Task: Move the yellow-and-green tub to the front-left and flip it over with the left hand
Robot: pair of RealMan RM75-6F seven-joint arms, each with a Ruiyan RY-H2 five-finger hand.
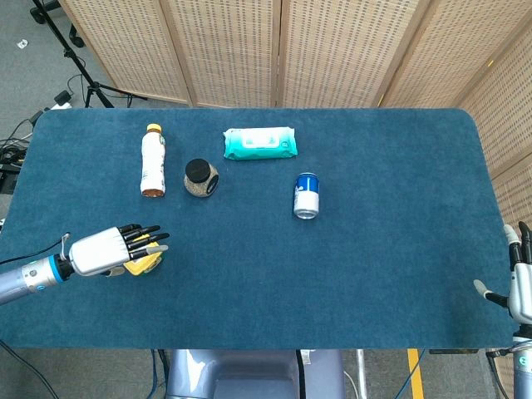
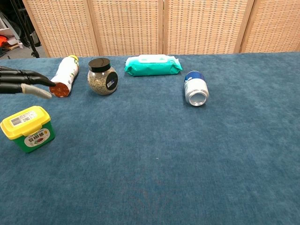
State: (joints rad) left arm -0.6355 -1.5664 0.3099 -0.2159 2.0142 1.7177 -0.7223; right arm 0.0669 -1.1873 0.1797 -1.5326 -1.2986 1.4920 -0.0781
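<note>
Because it is a small plastic tub with a snap lid, the yellow-and-green tub (image 1: 148, 264) should be light, fairly stiff and somewhat slick, so I judge its short side walls below the lid rim the best hold. From the head view it sits at the front-left of the blue worktop (image 1: 374, 274), mostly hidden under the left robot hand (image 1: 106, 250), whose fingers are spread and grip nothing. The right robot hand (image 1: 519, 283) idles open at the far right edge.

From the chest view the tub (image 2: 27, 128) stands upright, yellow barcoded lid on top, green labelled body, with dark fingers (image 2: 23, 83) hovering above.
</note>
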